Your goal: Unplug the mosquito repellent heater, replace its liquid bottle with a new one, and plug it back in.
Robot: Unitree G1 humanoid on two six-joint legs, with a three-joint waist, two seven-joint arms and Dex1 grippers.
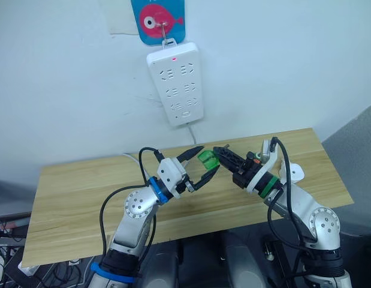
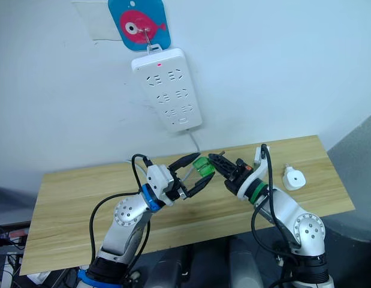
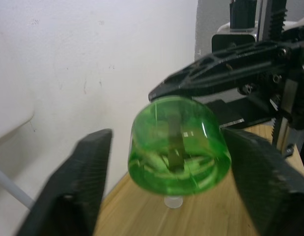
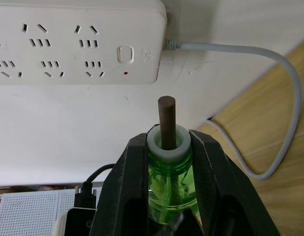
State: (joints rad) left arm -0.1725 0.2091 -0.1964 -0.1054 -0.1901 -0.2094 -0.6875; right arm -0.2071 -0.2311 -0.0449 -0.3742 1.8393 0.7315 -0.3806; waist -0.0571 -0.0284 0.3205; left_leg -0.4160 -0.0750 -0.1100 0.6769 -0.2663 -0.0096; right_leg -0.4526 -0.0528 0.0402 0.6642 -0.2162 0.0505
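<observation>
A small translucent green plastic bottle (image 1: 205, 159) with a white neck and a dark brown wick is held above the light wooden tabletop (image 1: 77, 198), clear of its surface. The bottle is clamped between the two black fingers of the right gripper (image 1: 220, 153), whose fingers are closed against the bottle's sides just below the white collar, as seen in the right wrist view (image 4: 167, 167).

The left gripper (image 1: 203, 162) is spread wide, one finger above and one below the bottle's rounded base, with a gap left on each side; nothing is gripped by it. In the left wrist view the green bottle (image 3: 179, 147) is seen base-on between the two open fingers (image 3: 73, 187), not touched by either.

The small white rounded plastic mosquito repellent heater (image 2: 293, 178) lies on the tabletop near its right end, beyond the right forearm and well apart from both grippers. It is unplugged.

A long white power strip (image 1: 175, 81) hangs on the white wall from a hook under a blue card with a pink fish (image 1: 159, 20), a red light lit near its top. Its white cord (image 4: 269, 88) drops to the table's back edge. Open wood is left on the table's left half.
</observation>
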